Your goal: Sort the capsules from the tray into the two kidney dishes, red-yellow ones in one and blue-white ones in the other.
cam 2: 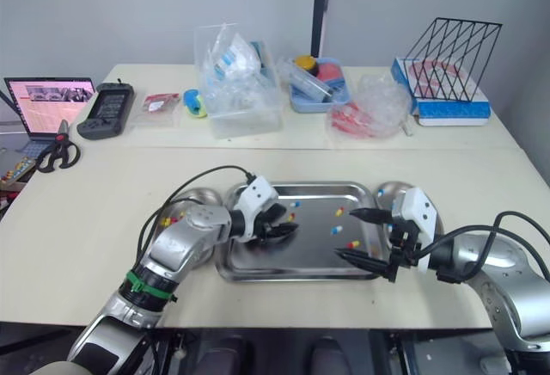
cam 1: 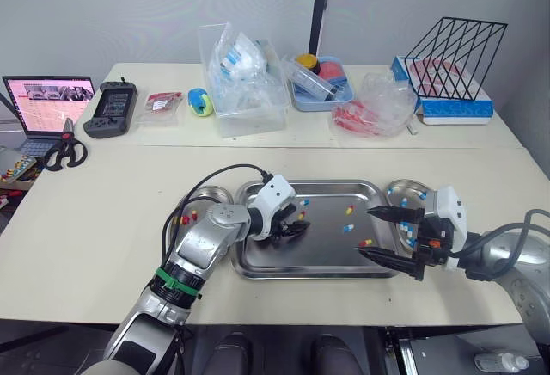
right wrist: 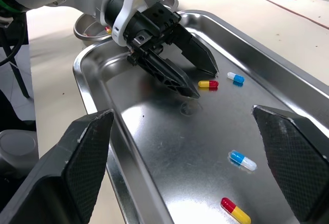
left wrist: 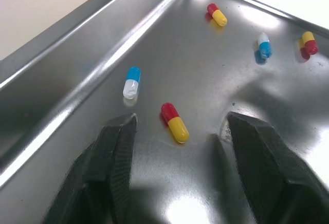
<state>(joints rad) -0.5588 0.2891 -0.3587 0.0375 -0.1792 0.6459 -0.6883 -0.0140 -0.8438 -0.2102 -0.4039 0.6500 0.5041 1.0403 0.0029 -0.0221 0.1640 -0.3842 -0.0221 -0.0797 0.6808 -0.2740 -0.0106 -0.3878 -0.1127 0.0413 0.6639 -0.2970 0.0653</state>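
Note:
A steel tray (cam 1: 284,260) lies at the table's front middle with several loose capsules. My left gripper (cam 1: 301,230) stands open low over the tray's left part. Between its fingers, in the left wrist view, lies a red-yellow capsule (left wrist: 175,123), not gripped, and a blue-white one (left wrist: 131,82) rests just beyond. Further capsules (cam 1: 348,228) lie in the tray's right half. My right gripper (cam 1: 388,234) is open wide over the tray's right edge, holding nothing. The left kidney dish (cam 1: 206,195) holds red-yellow capsules. The right kidney dish (cam 1: 418,187) holds blue-white ones.
At the back of the table stand a clear plastic bin (cam 1: 242,78), a blue tray (cam 1: 320,82), a plastic bag (cam 1: 374,108) and a black wire rack (cam 1: 451,57). On the far left are a laptop (cam 1: 47,104), scissors (cam 1: 64,147) and a handheld controller (cam 1: 113,108).

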